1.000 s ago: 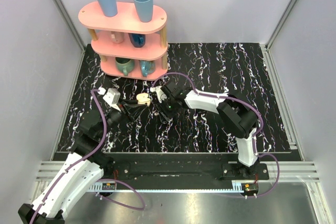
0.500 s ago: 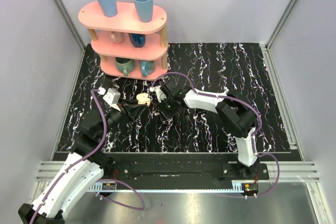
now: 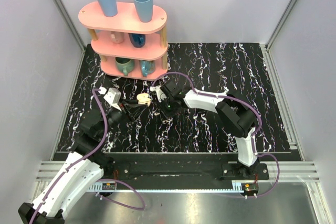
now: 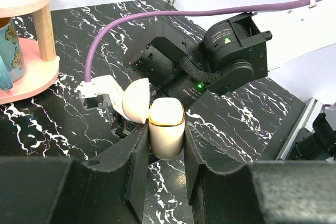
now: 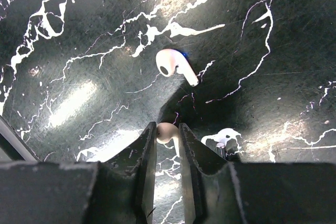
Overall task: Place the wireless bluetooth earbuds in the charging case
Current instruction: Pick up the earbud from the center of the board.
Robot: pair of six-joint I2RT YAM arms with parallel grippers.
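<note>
On a black marble-patterned worktop [image 3: 220,77], in front of a pink shelf rack [image 3: 126,24] stocked with cups and mugs, two robot arms met near the middle. The left gripper [image 4: 165,141] was clamped on the charging case [image 4: 167,129], holding it upright off the surface with its lid [image 4: 135,100] swung back and the cream interior facing up, just beside the right arm's wrist. The right gripper [image 5: 168,132] was down at the worktop, its jaws narrowed on either side of one earbud [image 5: 167,131]; whether they already pinched it could not be told. A second earbud [image 5: 176,65] lay free on the worktop just beyond, stem angled back toward the gripper's side. The step in hand looked to be the pick-up of the near bud. Doing it well would likely mean squeezing the rounded head squarely so it did not squirt out sideways, lifting straight up clear of the neighbouring bud, then carrying it stem-down over the open case while the left arm held steady.
</note>
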